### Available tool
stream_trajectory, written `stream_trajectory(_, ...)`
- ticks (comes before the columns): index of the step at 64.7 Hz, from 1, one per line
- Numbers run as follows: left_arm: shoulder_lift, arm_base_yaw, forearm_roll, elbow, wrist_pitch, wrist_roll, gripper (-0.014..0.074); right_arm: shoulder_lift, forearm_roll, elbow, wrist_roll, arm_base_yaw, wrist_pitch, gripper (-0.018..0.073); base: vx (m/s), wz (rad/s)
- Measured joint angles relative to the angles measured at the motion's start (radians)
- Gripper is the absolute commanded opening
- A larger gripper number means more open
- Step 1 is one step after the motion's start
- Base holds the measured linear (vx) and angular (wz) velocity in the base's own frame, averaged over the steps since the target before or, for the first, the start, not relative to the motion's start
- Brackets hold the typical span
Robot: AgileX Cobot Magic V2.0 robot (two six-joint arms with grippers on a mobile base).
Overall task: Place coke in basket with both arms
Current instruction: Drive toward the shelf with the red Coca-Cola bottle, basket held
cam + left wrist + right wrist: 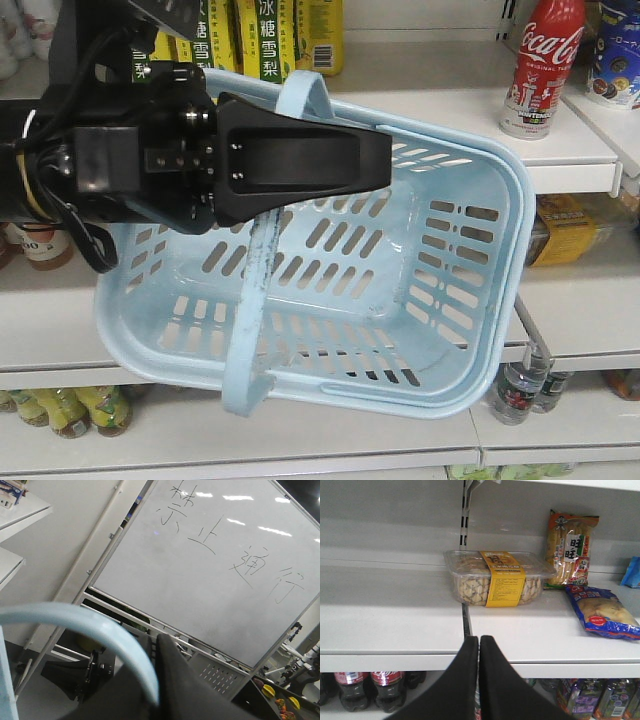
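Left arm (100,160): black and boxy with cables, it reaches in from the left of the front view and lies across the upper left of the basket.
Left fingers (330,160): closed narrow on the basket's hoop handle. In the left wrist view the pale blue handle (100,625) curves in between the fingers (172,670).
Basket (470,260): pale blue with slotted sides. It hangs tilted by its handle in front of the shelves, with the open top turned toward the front camera.
Coke (540,65): a red bottle with white script, upright on the upper shelf (580,150) at the far right. It is above and beyond the basket's right corner, apart from it, with no fingers on it.
Right fingers (487,650): pressed together with nothing between them, pointing at the front edge of a white shelf (395,615).
Clear box (495,577): has a yellow band and sits on that shelf, far of the right fingers.
Snack bags: an orange one (572,547) stands to the right of the box, and a blue one (602,612) lies nearer.
Cola bottles (370,685): dark with red labels, on the level below at left.
Whiteboard (215,565): has handwritten characters and fills the background of the left wrist view.
Yellow cartons (270,35): on the top shelf, well left of the coke.
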Motion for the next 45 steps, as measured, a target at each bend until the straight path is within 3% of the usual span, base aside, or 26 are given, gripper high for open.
stream_trajectory(45,-0.004,0.000,-0.013,0.000,-0.032,-0.002,-0.0006,0.000,0.000,0.000,0.000,0.000,0.000,-0.0005,0.05,0.00)
